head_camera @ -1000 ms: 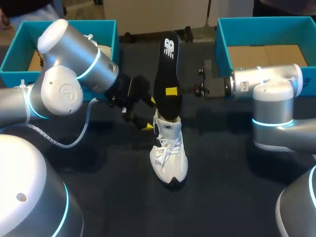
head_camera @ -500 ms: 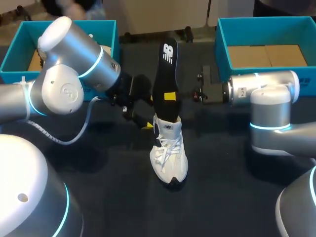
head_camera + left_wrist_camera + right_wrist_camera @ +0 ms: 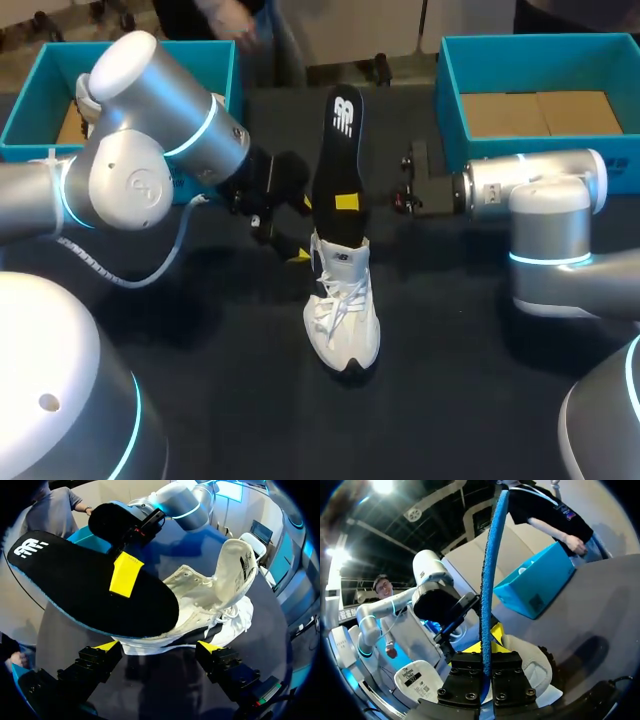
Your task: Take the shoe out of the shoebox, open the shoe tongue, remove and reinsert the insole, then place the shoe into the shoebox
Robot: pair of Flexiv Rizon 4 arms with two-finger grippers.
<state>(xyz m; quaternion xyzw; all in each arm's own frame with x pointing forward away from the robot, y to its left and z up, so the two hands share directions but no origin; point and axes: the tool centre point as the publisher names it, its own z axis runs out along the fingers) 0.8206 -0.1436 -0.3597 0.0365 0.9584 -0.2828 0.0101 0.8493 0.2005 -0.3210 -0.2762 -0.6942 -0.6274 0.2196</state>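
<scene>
At the centre of the dark worktop (image 3: 230,390), head view: the white shoe (image 3: 342,312) stands on its sole, toe toward 6 o'clock and heel toward 12. The black insole (image 3: 335,150) rises out of the shoe's opening toward 12 o'clock, with its lower end inside the shoe. The right claw (image 3: 347,203), entering from 3 o'clock, pinches the insole partway up; one yellow fingertip lies on the black face. The left claw (image 3: 303,230) sits just beside the heel at about 10 o'clock, with its fingers spread wide. Two teal boxes lie well apart from the shoe: the left shoebox (image 3: 30,105) at 10 o'clock, and the right shoebox (image 3: 447,90) at 2 o'clock, which has a brown cardboard floor.

Left wrist view: this view shows the tongue (image 3: 236,562), lifted up and away from the opening. It also shows the insole entering the shoe beneath it. The left claw's two yellow tips stand far apart, and the heel end of the shoe lies just ahead of the gap. Contact between tips and shoe cannot be judged.

Right wrist view: the insole appears edge-on. Its blue foam edge, which the head view barely shows, runs straight out from between the closed fingers. Part of the white shoe shows under the claw, and the left shoebox lies beyond the insole.
</scene>
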